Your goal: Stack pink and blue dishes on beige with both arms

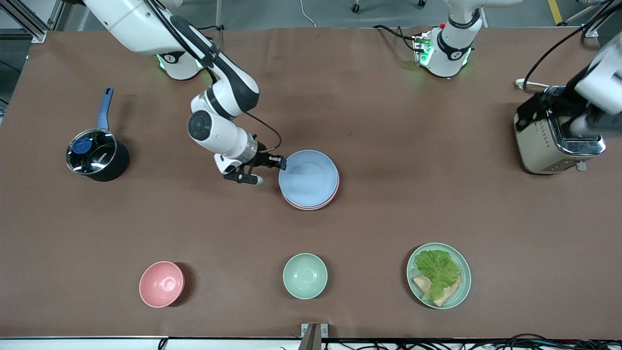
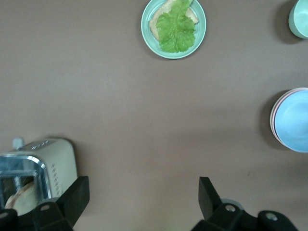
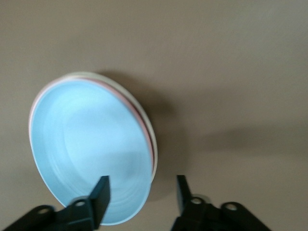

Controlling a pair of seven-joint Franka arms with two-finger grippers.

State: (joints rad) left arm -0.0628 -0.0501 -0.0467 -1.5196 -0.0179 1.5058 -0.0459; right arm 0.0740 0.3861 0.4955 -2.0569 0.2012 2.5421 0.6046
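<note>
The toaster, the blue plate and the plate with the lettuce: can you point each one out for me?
toaster (image 1: 544, 146): front view, on its pale side wall.
blue plate (image 1: 308, 176): front view, middle of its top face.
mint-green plate (image 1: 463, 267): front view, on its bare rim beside the lettuce.

three stacked plates (image 1: 309, 179), two bowls (image 1: 162, 284), one saucepan (image 1: 96, 156), one toaster (image 1: 556, 141)

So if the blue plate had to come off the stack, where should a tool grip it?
At the blue plate's thin rim, on the edge toward the right arm's end, where the open right tool sits; it is shallow, flat, topmost on the pink plate.
</note>
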